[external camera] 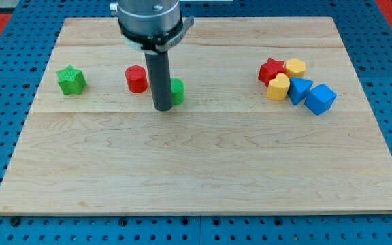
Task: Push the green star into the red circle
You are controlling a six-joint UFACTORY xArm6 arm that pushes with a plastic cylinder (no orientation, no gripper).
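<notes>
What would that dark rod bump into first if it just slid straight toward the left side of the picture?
Probably the red circle, which sits just left of my tip, slightly nearer the view's top, so a straight slide might only clip it. Beyond it lies the green star. A green block hugs the rod's right side.

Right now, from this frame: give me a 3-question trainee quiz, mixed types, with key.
1. True or false: the green star touches the red circle.
2. Multiple choice: my tip is nearest which block? A) the blue cube B) the partly hidden green block C) the yellow heart
3. Fill in: the red star sits in the cluster at the view's ____ side of the board.

Key
1. False: bare board shows between them; the star lies toward the view's left of the circle.
2. B: the tip is right beside it, on its left in the view.
3. right.
</notes>
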